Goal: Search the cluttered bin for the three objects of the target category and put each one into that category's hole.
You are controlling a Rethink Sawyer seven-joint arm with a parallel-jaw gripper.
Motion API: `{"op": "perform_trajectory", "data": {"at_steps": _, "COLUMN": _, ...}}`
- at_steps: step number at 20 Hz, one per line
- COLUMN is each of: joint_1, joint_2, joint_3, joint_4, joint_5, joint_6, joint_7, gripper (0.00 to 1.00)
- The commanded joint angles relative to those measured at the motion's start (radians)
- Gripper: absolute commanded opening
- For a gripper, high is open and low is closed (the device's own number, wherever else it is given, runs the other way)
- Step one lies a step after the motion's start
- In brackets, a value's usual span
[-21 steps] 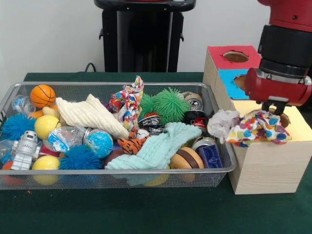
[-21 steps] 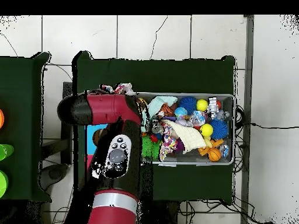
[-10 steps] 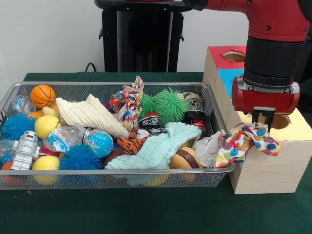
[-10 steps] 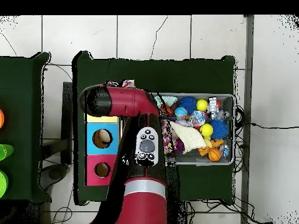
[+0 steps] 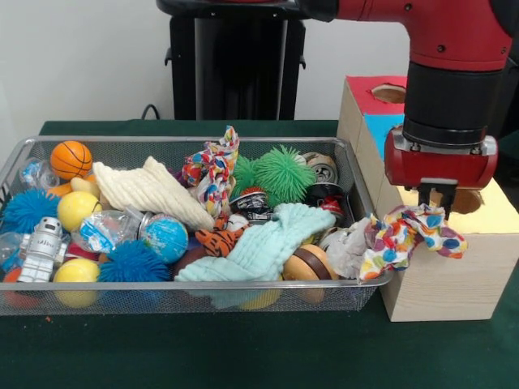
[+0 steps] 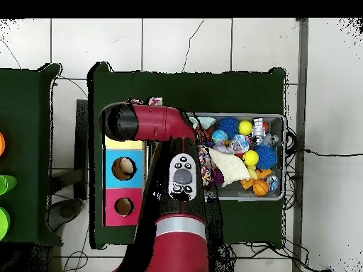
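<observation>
One red and black arm [image 5: 454, 73] hangs over the seam between the wire mesh bin [image 5: 32, 301] and the wooden box with coloured top panels [image 5: 442, 279], its gripper [image 5: 436, 197] clenched on a multicoloured spotted fabric scrap [image 5: 403, 235]. That cloth droops across the bin's right-hand rim, its own crumpled white end [image 5: 350, 241] just inside, and lies against the box's front edge. Inside the bin sit a green spiky ball [image 5: 284, 173], a pale mint towel [image 5: 268, 243] and an orange basketball toy [image 5: 70, 159] at the far left corner. Seen from overhead, the arm [image 6: 174, 177] covers the bin's [image 6: 282, 152] box-side end.
</observation>
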Motion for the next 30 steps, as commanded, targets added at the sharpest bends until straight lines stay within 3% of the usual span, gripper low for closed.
{"op": "perform_trajectory", "data": {"at_steps": 1, "joint_1": 0.015, "joint_2": 0.041, "joint_3": 0.086, "joint_4": 0.306, "joint_5": -0.059, "joint_6": 0.102, "joint_7": 0.036, "gripper": 0.0}}
{"op": "perform_trajectory", "data": {"at_steps": 4, "joint_1": 0.016, "joint_2": 0.009, "joint_3": 0.087, "joint_4": 0.352, "joint_5": -0.065, "joint_6": -0.009, "joint_7": 0.064, "gripper": 0.0}}
{"op": "perform_trajectory", "data": {"at_steps": 10, "joint_1": 0.045, "joint_2": -0.037, "joint_3": 0.055, "joint_4": 0.396, "joint_5": -0.062, "joint_6": -0.068, "joint_7": 0.096, "gripper": 0.0}}
{"op": "perform_trajectory", "data": {"at_steps": 16, "joint_1": 0.008, "joint_2": -0.007, "joint_3": 0.11, "joint_4": 0.44, "joint_5": -0.035, "joint_6": -0.169, "joint_7": 0.107, "gripper": 0.0}}
{"op": "perform_trajectory", "data": {"at_steps": 21, "joint_1": 0.018, "joint_2": -0.013, "joint_3": 0.103, "joint_4": 0.437, "joint_5": -0.031, "joint_6": -0.119, "joint_7": 0.092, "gripper": 0.0}}
{"op": "perform_trajectory", "data": {"at_steps": 30, "joint_1": -0.001, "joint_2": 0.005, "joint_3": 0.148, "joint_4": 0.451, "joint_5": -0.018, "joint_6": -0.181, "joint_7": 0.101, "gripper": 0.0}}
